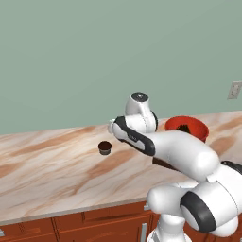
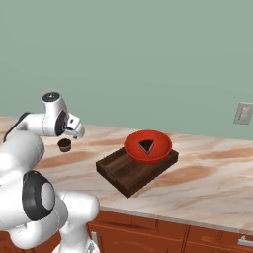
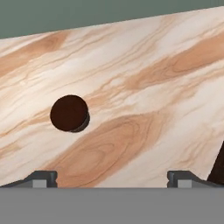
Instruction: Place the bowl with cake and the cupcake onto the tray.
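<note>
A: What is hidden or cut off?

B: In the left base view the arm covers the tray [image 1: 163, 163] except for a dark sliver under the forearm, and blocks the lower part of the bowl with cake [image 1: 187, 126]. The gripper [image 1: 111, 126] is hard to make out there, a pale end at the wrist. In the hand view a dark edge at 4 o'clock is cut by the frame; I cannot tell what it is.

A: Cupcake against gripper?

B: Hand view: the cupcake [image 3: 69, 113] stands alone on the marble counter [image 3: 144, 87], at about 11 o'clock from the gripper [image 3: 112, 178], apart from both fingertips [image 3: 43, 178]. The tips stand wide apart with nothing between them: released.

A: What does the right base view add?

B: Reading left to right: gripper [image 2: 78, 132], cupcake [image 2: 64, 145] just below it at 7 o'clock, then the whole tray [image 2: 118, 174] with the bowl with cake [image 2: 147, 146] resting on its far part.
</note>
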{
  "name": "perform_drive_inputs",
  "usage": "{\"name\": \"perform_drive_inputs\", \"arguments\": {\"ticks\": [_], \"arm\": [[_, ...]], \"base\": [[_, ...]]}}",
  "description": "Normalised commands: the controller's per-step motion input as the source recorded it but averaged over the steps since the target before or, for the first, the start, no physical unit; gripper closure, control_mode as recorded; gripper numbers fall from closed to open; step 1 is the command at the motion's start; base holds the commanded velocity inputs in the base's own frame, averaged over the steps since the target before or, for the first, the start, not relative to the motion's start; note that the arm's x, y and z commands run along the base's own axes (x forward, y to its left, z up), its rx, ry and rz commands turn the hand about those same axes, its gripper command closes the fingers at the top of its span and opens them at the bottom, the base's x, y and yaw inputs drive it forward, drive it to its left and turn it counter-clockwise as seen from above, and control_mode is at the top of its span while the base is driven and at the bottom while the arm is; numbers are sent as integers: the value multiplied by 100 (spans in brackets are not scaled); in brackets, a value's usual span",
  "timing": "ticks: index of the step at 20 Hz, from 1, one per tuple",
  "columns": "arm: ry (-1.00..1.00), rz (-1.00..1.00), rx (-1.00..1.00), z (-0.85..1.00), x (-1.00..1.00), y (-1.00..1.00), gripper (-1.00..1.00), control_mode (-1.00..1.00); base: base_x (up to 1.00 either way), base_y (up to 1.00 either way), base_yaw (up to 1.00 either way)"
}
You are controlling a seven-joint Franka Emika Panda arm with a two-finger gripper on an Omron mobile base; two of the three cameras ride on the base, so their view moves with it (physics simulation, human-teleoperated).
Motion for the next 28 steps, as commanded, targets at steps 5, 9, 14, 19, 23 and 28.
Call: {"name": "perform_drive_inputs", "arguments": {"ticks": [5,9,14,19,23,28], "arm": [[0,11,0,-8,4,35,-100,-100],[0,8,0,-6,8,21,-100,-100],[0,5,0,-3,10,22,-100,-100],[0,5,0,-9,13,17,-100,-100],[0,7,0,-19,11,6,-100,-100],[0,5,0,-27,8,12,-100,-100]], "base": [[0,0,0],[0,0,0],[0,0,0],[0,0,0],[0,0,0],[0,0,0]]}}
